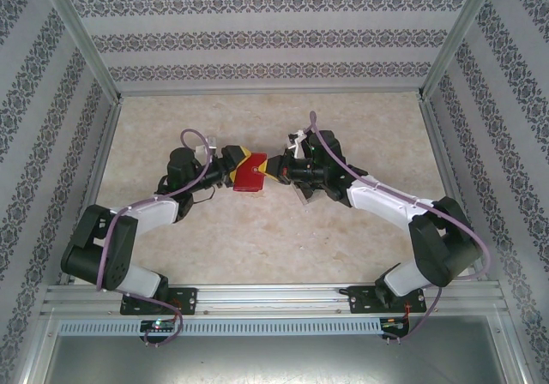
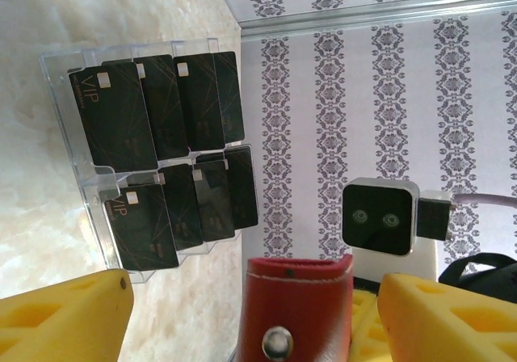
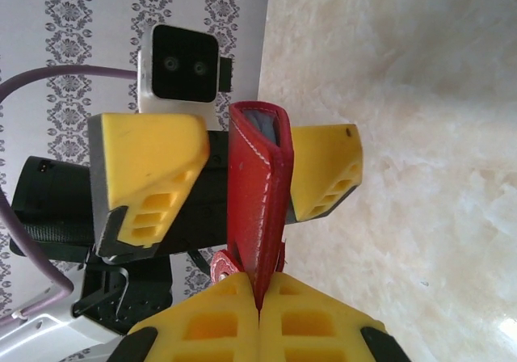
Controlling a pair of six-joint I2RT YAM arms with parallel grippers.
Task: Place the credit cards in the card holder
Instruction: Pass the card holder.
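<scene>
Clamping one red card holder over the table's middle, right gripper pinched on its edge, left gripper spread either side, holder folded, stitched, silver snap, grey lining, beyond it eight black credit cards in one clear rack, two overlapping rows, rear cards half hidden.

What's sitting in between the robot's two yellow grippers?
The red card holder, folded, sits between the left gripper and the right gripper in the top view. The right wrist view shows the right gripper pinching its edge.
</scene>
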